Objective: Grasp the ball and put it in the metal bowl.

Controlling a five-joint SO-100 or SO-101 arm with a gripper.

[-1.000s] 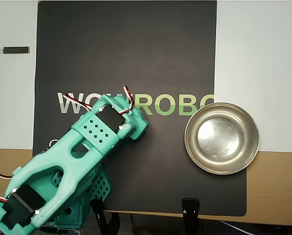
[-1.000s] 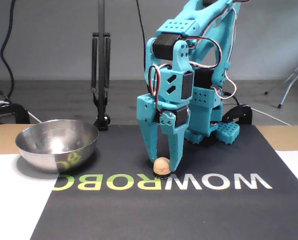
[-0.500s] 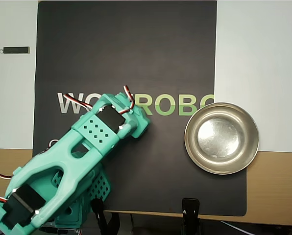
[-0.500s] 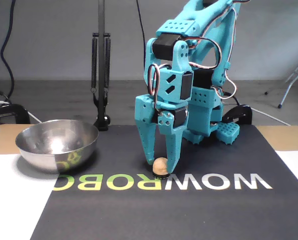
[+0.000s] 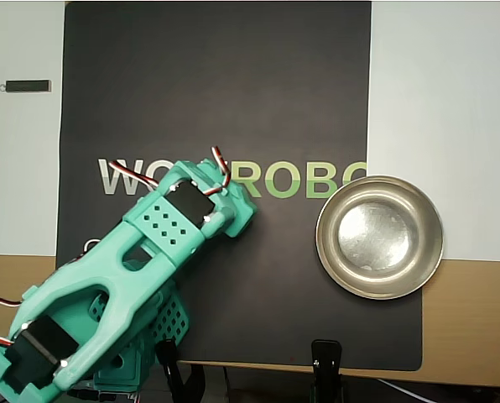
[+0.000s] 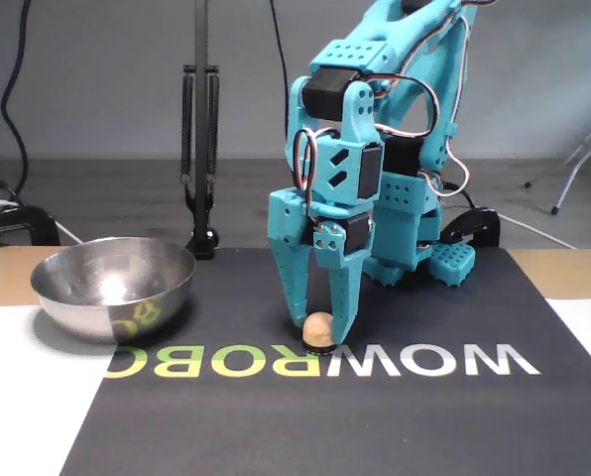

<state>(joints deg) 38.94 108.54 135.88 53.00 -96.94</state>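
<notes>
In the fixed view I see the ball [image 6: 318, 327] nearest me, resting on the black mat [image 6: 395, 416] at its printed lettering; my claw [image 6: 318, 330] points straight down over it, fingers narrowly parted either side, contact unclear; the metal bowl [image 6: 112, 286] sits well apart to the left; overhead, the arm [image 5: 141, 260] hides the ball.

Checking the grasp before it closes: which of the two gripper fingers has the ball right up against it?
In the fixed view, the finger on the right; the ball sits at its tip, while the left one stands apart from it.
</notes>
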